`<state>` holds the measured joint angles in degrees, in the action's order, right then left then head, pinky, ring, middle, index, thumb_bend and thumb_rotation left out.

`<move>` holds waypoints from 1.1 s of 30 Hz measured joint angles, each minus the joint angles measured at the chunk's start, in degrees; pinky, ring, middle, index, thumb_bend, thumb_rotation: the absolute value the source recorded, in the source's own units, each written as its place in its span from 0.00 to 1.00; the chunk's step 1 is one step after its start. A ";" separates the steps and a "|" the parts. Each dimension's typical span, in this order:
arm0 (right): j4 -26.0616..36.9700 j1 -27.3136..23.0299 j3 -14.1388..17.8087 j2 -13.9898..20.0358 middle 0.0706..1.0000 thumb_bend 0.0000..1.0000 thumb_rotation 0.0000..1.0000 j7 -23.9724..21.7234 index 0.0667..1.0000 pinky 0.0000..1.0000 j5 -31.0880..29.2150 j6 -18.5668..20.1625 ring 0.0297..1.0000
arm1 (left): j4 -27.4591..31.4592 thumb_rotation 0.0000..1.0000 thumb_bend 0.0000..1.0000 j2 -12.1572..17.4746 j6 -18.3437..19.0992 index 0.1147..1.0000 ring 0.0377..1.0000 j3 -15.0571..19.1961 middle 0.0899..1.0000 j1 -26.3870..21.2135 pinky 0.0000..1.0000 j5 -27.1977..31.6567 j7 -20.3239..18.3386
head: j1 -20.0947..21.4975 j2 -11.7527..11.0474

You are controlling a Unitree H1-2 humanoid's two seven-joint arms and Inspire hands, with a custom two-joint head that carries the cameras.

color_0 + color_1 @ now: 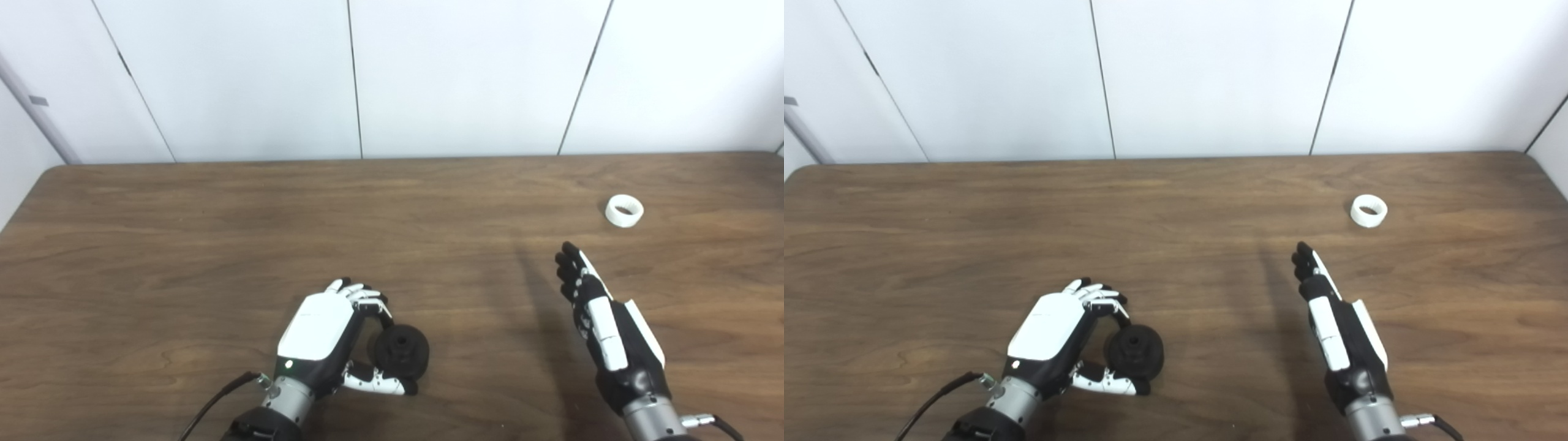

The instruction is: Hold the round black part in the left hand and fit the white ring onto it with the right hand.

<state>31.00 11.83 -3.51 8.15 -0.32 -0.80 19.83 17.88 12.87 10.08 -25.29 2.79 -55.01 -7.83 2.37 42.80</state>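
Observation:
The round black part (402,351) sits near the table's front, just right of my left hand (334,334). The left hand's fingers curl at its far side and the thumb lies along its near side, closed around it. The white ring (624,211) lies flat on the table at the far right. My right hand (603,324) is open and empty, fingers straight and pointing away, edge-on above the table. It is well short of the ring, nearer to me and a little left of it.
The brown wooden table (245,245) spans the view, its far edge against a white panelled wall (465,73). A black cable (211,401) runs from the left wrist toward the front edge.

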 measured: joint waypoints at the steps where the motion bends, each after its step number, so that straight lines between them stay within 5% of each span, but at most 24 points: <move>1: 0.16 0.00 0.06 0.01 0.97 0.64 1.00 0.01 0.96 1.00 0.00 0.17 0.98 | 0.00 0.05 0.52 -0.04 0.00 0.42 0.86 0.00 0.75 0.09 0.95 -0.10 0.03 | 0.00 0.17; 14: 2.01 -0.95 2.59 0.13 0.95 0.59 0.99 0.45 0.95 0.98 0.87 2.41 0.96 | -1.11 0.05 0.52 -0.50 -2.01 0.42 0.85 0.18 0.75 1.14 0.95 -0.49 2.86 | 0.53 0.79; 20: 2.98 -3.07 3.97 0.64 0.95 0.51 0.91 0.37 0.94 0.92 3.03 3.27 0.96 | -1.74 0.05 0.52 -0.54 -2.60 0.42 0.85 0.36 0.75 1.56 0.94 -0.48 3.81 | 3.34 0.62; 22: 3.32 -4.28 4.55 1.32 0.96 0.51 0.82 0.16 0.94 0.98 3.74 4.49 0.99 | -1.98 0.05 0.52 -0.54 -2.90 0.42 0.85 0.37 0.75 1.56 0.94 -0.45 4.33 | 3.34 0.62; 27: 4.64 -7.37 6.88 4.00 0.95 0.49 0.69 -0.24 0.91 0.93 6.66 6.83 0.96 | -2.36 0.05 0.52 -0.51 -3.34 0.42 0.85 0.51 0.75 1.49 0.94 -0.40 4.61 | 5.44 0.35; 33: 2.58 -10.64 6.79 12.07 0.93 0.56 0.56 -0.91 0.88 0.91 18.29 6.87 0.93 | -2.75 0.05 0.52 -0.50 -3.84 0.42 0.83 0.77 0.74 1.26 0.92 -0.17 4.61 | 7.90 -0.09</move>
<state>33.57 1.19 3.29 20.22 -1.23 17.49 26.70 15.13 12.37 6.24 -24.52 4.05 -55.18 -3.22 10.27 42.72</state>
